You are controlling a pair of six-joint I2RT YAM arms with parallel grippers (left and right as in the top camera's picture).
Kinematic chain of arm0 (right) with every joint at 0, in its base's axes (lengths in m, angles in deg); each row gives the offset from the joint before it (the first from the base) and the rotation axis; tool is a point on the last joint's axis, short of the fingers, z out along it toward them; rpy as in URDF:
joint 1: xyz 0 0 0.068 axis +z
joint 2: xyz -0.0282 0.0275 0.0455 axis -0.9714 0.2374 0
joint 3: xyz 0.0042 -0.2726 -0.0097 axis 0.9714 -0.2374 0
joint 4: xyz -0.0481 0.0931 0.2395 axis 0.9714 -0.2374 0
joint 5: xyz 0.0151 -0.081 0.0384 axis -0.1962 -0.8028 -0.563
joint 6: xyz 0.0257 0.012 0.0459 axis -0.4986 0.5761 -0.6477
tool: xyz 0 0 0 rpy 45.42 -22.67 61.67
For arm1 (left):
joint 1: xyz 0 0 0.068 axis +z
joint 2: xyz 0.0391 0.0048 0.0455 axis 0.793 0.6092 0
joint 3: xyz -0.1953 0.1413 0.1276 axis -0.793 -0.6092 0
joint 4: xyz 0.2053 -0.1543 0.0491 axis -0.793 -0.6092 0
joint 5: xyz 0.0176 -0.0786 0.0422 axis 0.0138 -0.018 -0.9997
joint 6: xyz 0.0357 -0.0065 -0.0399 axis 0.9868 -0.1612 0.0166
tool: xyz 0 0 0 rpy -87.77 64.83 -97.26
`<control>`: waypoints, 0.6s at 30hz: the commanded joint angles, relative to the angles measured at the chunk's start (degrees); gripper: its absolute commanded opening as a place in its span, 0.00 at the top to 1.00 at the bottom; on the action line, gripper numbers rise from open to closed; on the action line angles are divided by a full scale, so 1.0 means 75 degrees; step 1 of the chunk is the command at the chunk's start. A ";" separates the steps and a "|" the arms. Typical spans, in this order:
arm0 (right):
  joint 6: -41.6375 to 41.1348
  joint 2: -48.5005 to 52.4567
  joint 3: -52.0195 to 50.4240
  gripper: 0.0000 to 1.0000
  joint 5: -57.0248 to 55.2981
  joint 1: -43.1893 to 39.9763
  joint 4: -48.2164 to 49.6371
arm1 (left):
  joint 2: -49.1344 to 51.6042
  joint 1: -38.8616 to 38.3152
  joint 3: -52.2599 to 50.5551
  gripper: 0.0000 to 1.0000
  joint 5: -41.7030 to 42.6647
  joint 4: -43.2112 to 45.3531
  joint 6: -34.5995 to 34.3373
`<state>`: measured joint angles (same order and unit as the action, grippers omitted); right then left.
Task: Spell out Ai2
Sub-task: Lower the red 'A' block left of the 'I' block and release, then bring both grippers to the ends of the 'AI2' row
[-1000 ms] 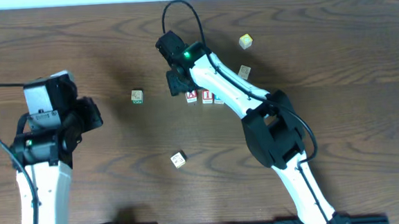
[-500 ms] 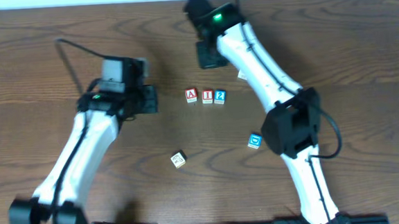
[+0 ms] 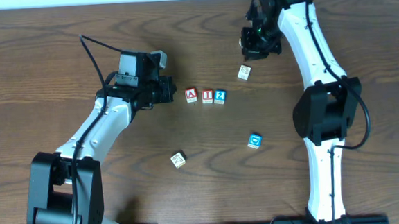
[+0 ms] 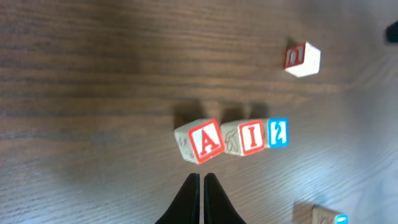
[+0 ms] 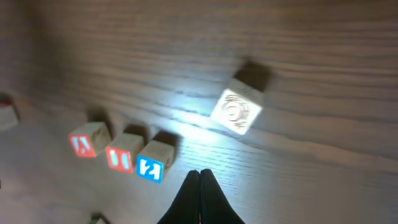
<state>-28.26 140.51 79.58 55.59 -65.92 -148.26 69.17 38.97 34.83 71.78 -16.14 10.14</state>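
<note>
Left gripper (image 4: 201, 177), my fingers pressed together on nothing, sits just beside A (image 4: 204, 142); the row runs on through I (image 4: 249, 138) to 2 (image 4: 278, 133), away from me.

red A block (image 3: 191, 95), red I block (image 3: 207, 95), blue 2 block (image 3: 219, 96) (row with a gap between A and I)

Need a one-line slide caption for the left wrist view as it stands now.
Shut left gripper aimed at the A block, which heads a row with the I block and 2 block.
</note>
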 commanded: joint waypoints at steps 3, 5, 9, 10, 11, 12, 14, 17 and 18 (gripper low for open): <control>0.0761 0.0017 -0.0306 0.98 0.0507 0.0332 0.0548 | 0.0154 0.0082 0.0137 0.95 0.0134 0.0099 -0.0382; 0.0790 -0.0067 -0.0251 0.99 0.0516 0.0315 0.0647 | 0.0154 0.0111 0.0169 0.94 0.0102 0.0061 -0.0507; 0.1236 -0.0577 -0.0178 0.99 0.0268 -0.0052 0.0079 | 0.0154 0.0163 0.0178 0.94 -0.0076 0.0038 -0.0909; 0.1253 -0.0746 -0.0178 0.99 0.0137 -0.0160 -0.0009 | 0.0154 0.0184 0.0178 0.95 -0.0131 0.0041 -0.0927; 0.1291 -0.0950 -0.0198 0.99 0.0111 -0.0283 -0.0082 | 0.0154 0.0201 0.0178 0.94 -0.0169 0.0044 -0.0927; 0.1311 -0.1212 -0.0283 0.99 0.0096 -0.0440 -0.0163 | 0.0154 0.0216 0.0178 0.94 -0.0256 0.0026 -0.0924; 0.1303 -0.1932 -0.0866 0.99 0.0087 -0.0889 0.0041 | 0.0154 0.0268 0.0178 0.94 -0.0289 0.0026 -0.0927; 0.1070 -0.3279 -0.2882 0.99 0.0493 -0.1545 0.1253 | 0.0154 0.0385 0.0242 0.94 -0.0265 0.0023 -0.0915; 0.1029 -0.3625 -0.3579 0.98 0.0577 -0.1594 0.1661 | 0.0154 0.0420 0.0271 0.94 -0.0268 0.0023 -0.0898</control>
<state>-20.11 121.75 62.88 57.86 -74.85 -138.82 69.37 41.13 34.89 70.82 -15.95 3.67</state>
